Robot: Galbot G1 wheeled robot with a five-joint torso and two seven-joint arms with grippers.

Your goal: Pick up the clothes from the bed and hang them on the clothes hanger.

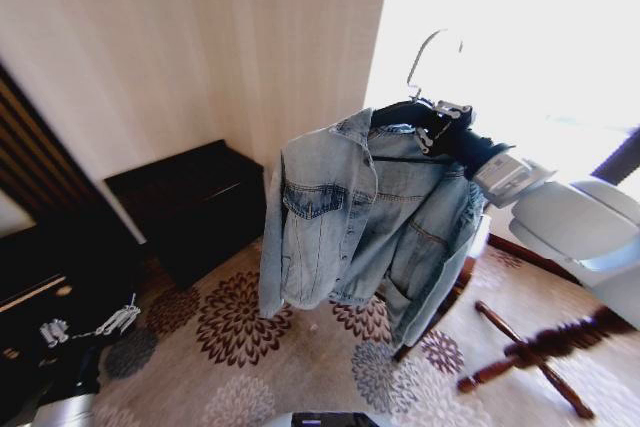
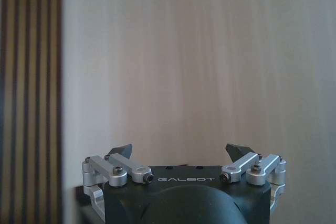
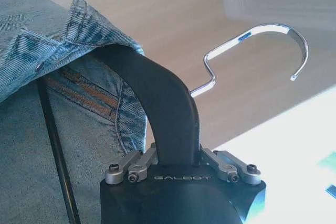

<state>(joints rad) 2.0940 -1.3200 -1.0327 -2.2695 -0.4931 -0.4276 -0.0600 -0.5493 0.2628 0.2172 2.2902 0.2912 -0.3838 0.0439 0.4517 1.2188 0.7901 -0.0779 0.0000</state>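
Carpeted bedroom floor with a flower pattern lies below, a pale wall and a bright window behind; no bed is in sight from my cameras.

I find the jacket [image 1: 365, 217] already draped on the hanger [image 1: 400, 112], held up in mid-air in front of the window. Its collar sits over the black shoulder bar and both sleeves hang free, well above the carpet [image 1: 240, 347]. The silver hook [image 1: 425, 57] stands clear above the collar, catching on nothing.

My right gripper [image 1: 440, 127] holds the hanger. In the right wrist view its jaws are closed on the black shoulder piece [image 3: 168, 114] just below the hook, with denim close beside the contact point.

My left gripper [image 2: 181, 156] faces the bare wall, its jaws spread wide and holding nothing.

Judgement: the draping looks complete; what remains is placing the hook on the wooden coat stand. To do this well I would keep the hanger level so the jacket does not slide toward one shoulder, and move slowly to limit swing. Risk: the heavier-looking front panel may pull the jacket off-centre.

A dark bench [image 1: 185, 202] stands by the wall.
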